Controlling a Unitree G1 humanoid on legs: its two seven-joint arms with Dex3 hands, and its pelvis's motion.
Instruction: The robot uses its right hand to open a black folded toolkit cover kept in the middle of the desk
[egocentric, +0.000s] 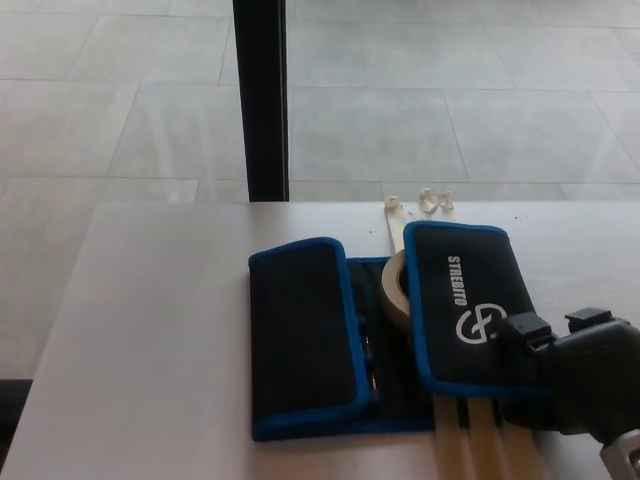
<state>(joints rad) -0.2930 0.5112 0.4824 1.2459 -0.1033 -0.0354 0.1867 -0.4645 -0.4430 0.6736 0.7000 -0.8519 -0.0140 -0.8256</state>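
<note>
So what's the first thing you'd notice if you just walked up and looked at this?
Probably the black toolkit cover with bright blue edging, lying in the middle of the pale desk with both flaps folded in. A beige tape roll peeks out between the flaps. At the lower right, the robot's black right hand rests at the corner of the right flap, the one with white lettering.

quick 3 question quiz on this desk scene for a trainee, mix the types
1. True or false: both flaps of the toolkit cover lie folded inward.
2. Multiple choice: what shows between the two flaps? A) a roll of tape B) a hammer C) a cup
3. Fill in: the right hand sits at the lower ____ corner of the right flap.

Key:
1. True; the left flap is folded in too.
2. A, the tape roll.
3. Right; the left hand is not in view.
</note>
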